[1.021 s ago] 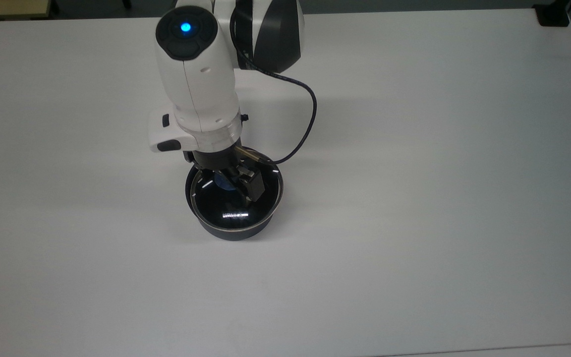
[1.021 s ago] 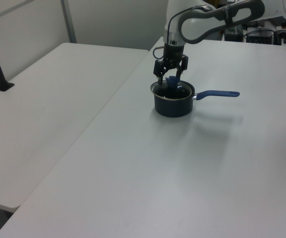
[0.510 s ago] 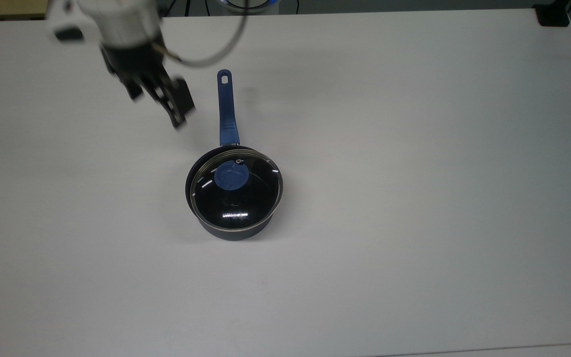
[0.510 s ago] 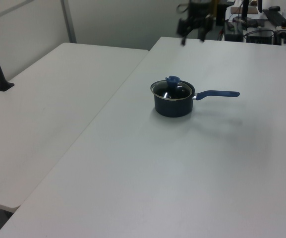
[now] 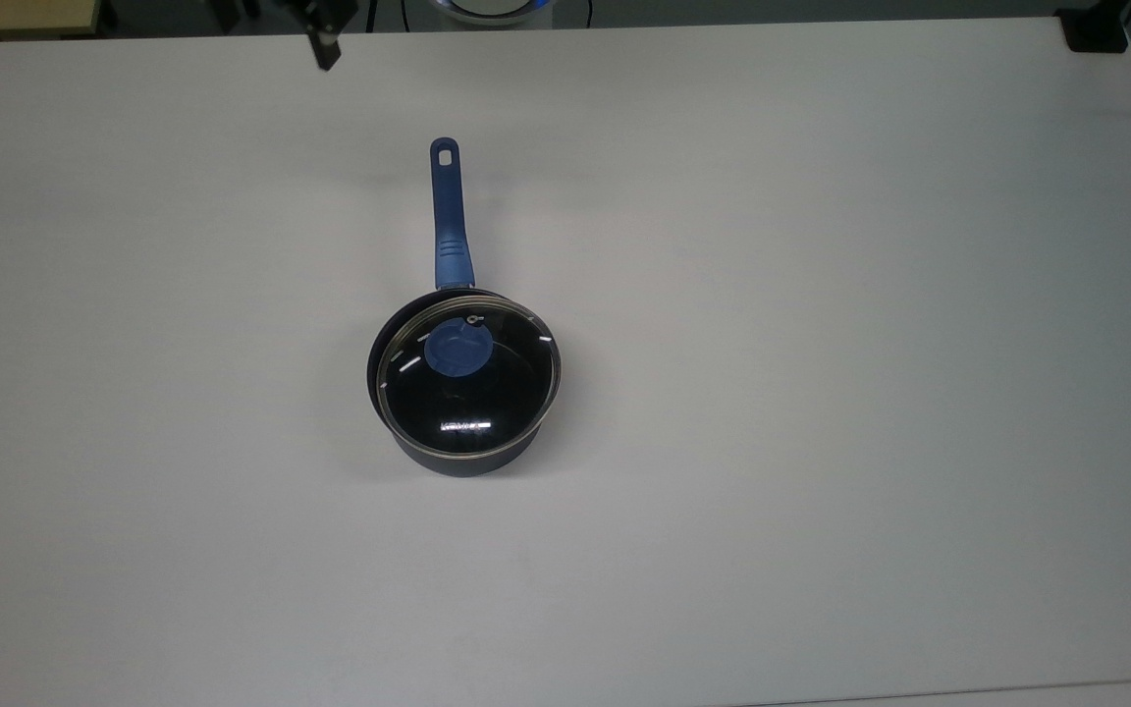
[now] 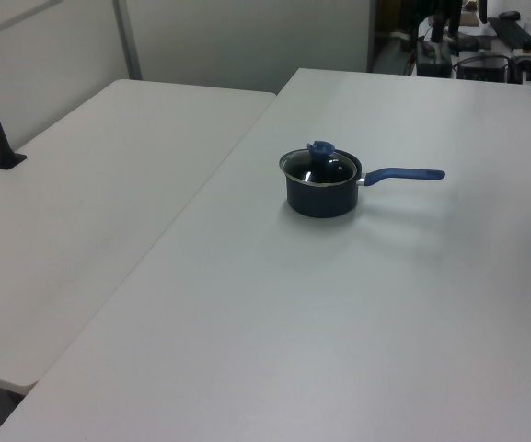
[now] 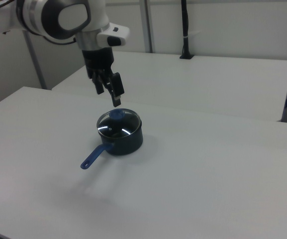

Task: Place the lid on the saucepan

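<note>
Top view: the lid (image 5: 468, 374) sits askew on the saucepan (image 5: 459, 455), its blue knob (image 5: 457, 351) a little toward the handle (image 5: 449, 211) from the lid's centre, a dark crescent of the pot showing at the upper left. The saucepan stands on the white table (image 5: 821, 393). In the right view the claw (image 7: 111, 90) hangs above the saucepan, apart from the knob, holding nothing, fingers spread. By my judgement the placing step is finished; what remains calls only for clearing the arm away from the saucepan without brushing the handle.
</note>
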